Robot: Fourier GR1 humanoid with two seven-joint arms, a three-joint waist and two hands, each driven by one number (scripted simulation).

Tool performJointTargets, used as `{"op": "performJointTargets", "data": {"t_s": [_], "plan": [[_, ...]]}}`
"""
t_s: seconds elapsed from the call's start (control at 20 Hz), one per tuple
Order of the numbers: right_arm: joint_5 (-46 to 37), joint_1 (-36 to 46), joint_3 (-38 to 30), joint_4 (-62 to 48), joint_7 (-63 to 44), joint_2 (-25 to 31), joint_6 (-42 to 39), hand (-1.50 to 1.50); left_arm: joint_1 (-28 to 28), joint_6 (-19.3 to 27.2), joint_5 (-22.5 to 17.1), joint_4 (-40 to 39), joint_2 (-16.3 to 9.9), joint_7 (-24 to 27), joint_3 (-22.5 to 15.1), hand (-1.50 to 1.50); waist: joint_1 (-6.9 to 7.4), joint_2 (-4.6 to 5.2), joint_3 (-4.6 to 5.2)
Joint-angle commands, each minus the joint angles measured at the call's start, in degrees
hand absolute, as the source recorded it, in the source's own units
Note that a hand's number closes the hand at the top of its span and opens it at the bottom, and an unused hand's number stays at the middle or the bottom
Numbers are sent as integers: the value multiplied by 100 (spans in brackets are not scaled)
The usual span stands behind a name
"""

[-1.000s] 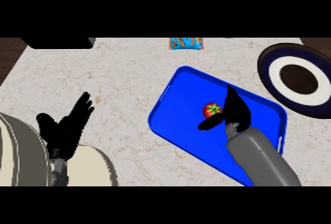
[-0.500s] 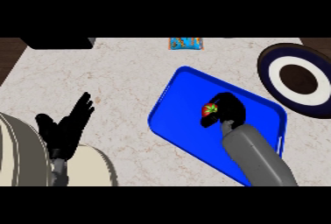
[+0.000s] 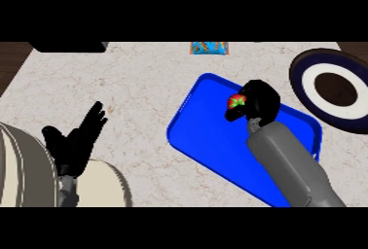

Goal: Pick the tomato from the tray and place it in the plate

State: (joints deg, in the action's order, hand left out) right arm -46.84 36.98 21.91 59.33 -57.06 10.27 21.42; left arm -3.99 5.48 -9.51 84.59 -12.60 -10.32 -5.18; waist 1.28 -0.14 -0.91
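One tomato (image 3: 236, 101) is all I have to move, and it now sits inside the curl of my right hand (image 3: 257, 102), whose black fingers are wrapped round it so that only its red side and green top show at the hand's left edge. A second ago that hand was spread open above the fruit; half a second ago it had begun to close; now the fingers are bent about it. The hand has also shifted a little toward the far end of the blue tray (image 3: 208, 141). I read that as the grasp being made, with the carry barely begun. Whether the tomato has left the tray's floor I cannot tell from this steep angle; it is over the tray's far portion in any case.

Counting the rest: one blue tray, lying slantwise on the pale speckled counter (image 3: 129, 78); one dark blue plate (image 3: 305, 73) with a white ring and brown centre, at the right edge, near the tray's far corner; one small blue packet (image 3: 210, 47) at the counter's far side. My left hand (image 3: 75, 141) rests open at the lower left, fingers up, holding nothing, unchanged across the frames.

The plate lies just beyond and right of the grasping hand, so I judge the carry a short one.
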Motion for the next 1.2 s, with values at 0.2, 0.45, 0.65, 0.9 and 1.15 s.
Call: {"op": "performJointTargets", "data": {"t_s": [0.2,0.45,0.65,0.9,1.15], "plan": [[-2137,1560,-368,-1125,-1165,180,1572,150,163,-141,-18,-202,257,-272,-333,0,345,132,110],[-3060,1904,-818,-1497,-1682,105,2295,150,85,-87,-3,-376,396,-239,-310,0,230,158,103],[-3562,2114,-1400,-1481,-1985,121,2715,150,84,-63,76,-337,389,-235,-305,0,127,130,97],[-4137,1810,-2105,-1356,-2006,134,3514,150,193,-24,-16,-201,344,-417,-128,0,28,98,87],[-4760,1138,-2871,-1323,-1775,140,4321,150,244,-95,-5,-188,299,-345,-56,0,-59,106,87]]}}
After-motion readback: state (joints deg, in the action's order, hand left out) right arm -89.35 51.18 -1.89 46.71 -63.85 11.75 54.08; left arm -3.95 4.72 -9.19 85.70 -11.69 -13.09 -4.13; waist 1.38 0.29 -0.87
